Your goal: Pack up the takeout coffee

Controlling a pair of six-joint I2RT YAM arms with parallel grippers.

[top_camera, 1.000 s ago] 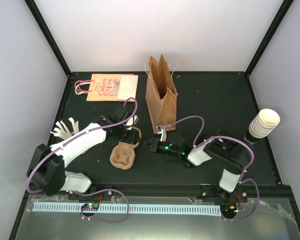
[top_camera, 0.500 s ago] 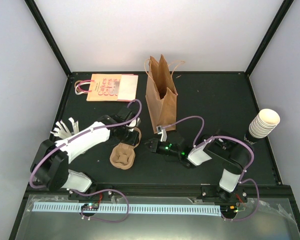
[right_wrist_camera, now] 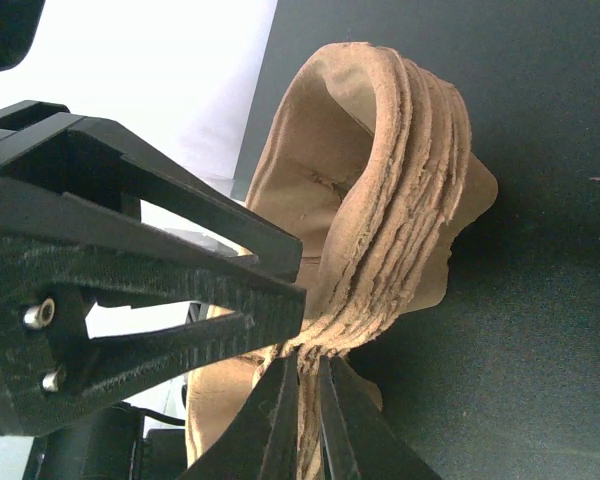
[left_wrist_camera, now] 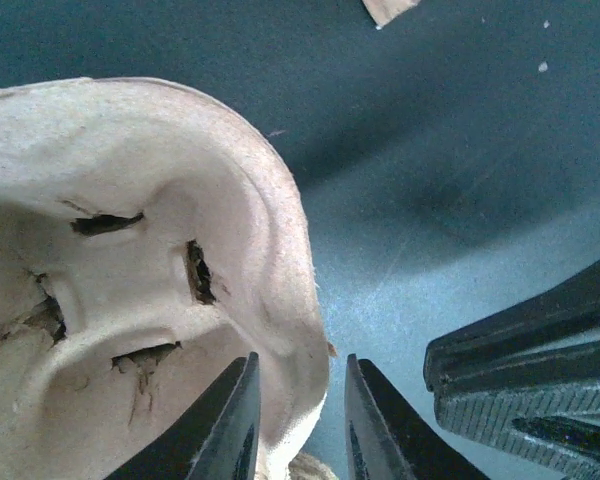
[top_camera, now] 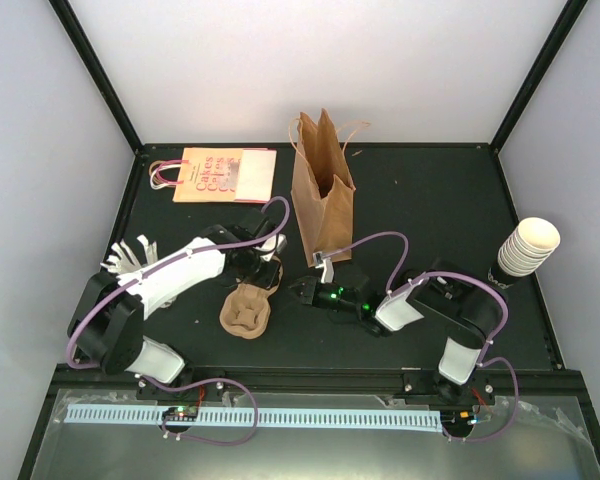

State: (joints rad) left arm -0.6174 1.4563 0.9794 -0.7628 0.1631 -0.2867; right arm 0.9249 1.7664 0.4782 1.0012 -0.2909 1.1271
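The takeout coffee is not visible in any view. A stack of brown pulp cup trays [top_camera: 246,312] lies left of centre on the black table. My left gripper [top_camera: 262,268] is over the stack's far edge. In the left wrist view its jaws [left_wrist_camera: 300,400] straddle the top tray's rim [left_wrist_camera: 280,300]; the left finger touches it and a gap remains on the right, so the gripper is open. My right gripper [top_camera: 298,290] reaches in from the right. It is slightly open beside the layered edge of the tray stack [right_wrist_camera: 400,200].
A brown paper bag [top_camera: 322,195] stands open behind the trays. A flat printed bag [top_camera: 218,173] lies at the back left and white paper strips [top_camera: 130,257] at the left. A nested stack of lidless cream cups [top_camera: 528,248] stands at the right edge.
My left gripper has shifted slightly right toward the tray stack and its jaws have narrowed around the rim. The right arm has held still.
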